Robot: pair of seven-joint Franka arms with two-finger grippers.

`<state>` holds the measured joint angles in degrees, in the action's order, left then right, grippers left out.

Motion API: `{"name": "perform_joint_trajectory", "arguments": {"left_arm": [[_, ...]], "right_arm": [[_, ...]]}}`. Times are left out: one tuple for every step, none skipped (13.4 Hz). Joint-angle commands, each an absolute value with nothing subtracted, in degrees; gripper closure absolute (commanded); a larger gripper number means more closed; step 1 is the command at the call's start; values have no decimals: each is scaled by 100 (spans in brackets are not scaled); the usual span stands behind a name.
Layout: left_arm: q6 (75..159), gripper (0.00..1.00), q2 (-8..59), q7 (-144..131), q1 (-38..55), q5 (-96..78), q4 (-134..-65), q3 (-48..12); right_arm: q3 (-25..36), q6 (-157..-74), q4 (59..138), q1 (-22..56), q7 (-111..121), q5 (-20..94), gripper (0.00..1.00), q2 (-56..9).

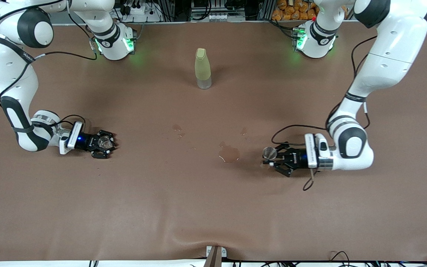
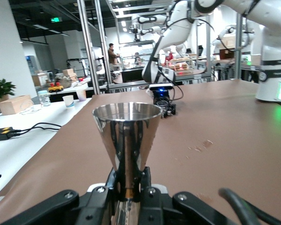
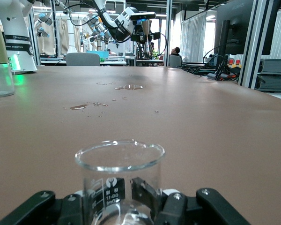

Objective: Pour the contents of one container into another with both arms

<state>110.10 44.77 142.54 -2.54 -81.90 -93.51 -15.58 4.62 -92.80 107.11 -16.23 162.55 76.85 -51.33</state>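
Note:
The small clear glass cup (image 1: pixel 105 141) stands upright at table level toward the right arm's end, with printed measuring marks on its wall (image 3: pixel 113 187). My right gripper (image 1: pixel 106 143) is shut on the cup, one finger (image 3: pixel 149 193) showing against the glass. The silvery metal jigger (image 1: pixel 269 152) is upright toward the left arm's end, its round rim facing up. My left gripper (image 1: pixel 272 157) is shut on the jigger's narrow waist (image 2: pixel 127 180), below the upper cone (image 2: pixel 127 126). My right hand lies low at the table; my left is raised well above it.
A tall yellow-green bottle (image 1: pixel 202 68) stands mid-table, nearer the robots' bases. A wet puddle (image 1: pixel 229 153) lies on the brown cover between the grippers, beside the jigger, with smaller drops (image 1: pixel 177 128) toward the cup. A loose cable (image 1: pixel 308 183) hangs under the left wrist.

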Motion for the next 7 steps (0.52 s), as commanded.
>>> {"name": "perform_joint_trajectory", "arguments": {"left_arm": [[11389, 100, 4465, 14203, 148, -8796, -9378, -1521], [11504, 100, 4465, 14203, 280, -8937, -9378, -1521], [11609, 100, 4482, 14203, 386, -9069, -9378, -1512], [11636, 100, 4552, 14203, 500, -9175, -9378, -1512], [11654, 100, 4596, 14194, 597, -9289, -9378, -1512], [11707, 100, 4649, 14203, 693, -9368, -9378, -1512], [11768, 100, 4658, 14212, 781, -9387, -9378, -1503]], "right_arm": [[510, -9246, 10767, -1503, 17948, 7884, 100, -5318], [510, -9237, 10767, -1486, 17843, 7875, 100, -5265], [510, -9229, 10767, -1451, 17711, 7875, 100, -5204], [510, -9168, 10767, -1441, 17527, 7849, 100, -5134], [518, -9115, 10767, -1389, 17334, 7814, 100, -5046], [519, -9097, 10767, -1380, 17088, 7787, 100, -4941], [519, -9010, 10767, -1362, 16851, 7735, 100, -4826]]}}
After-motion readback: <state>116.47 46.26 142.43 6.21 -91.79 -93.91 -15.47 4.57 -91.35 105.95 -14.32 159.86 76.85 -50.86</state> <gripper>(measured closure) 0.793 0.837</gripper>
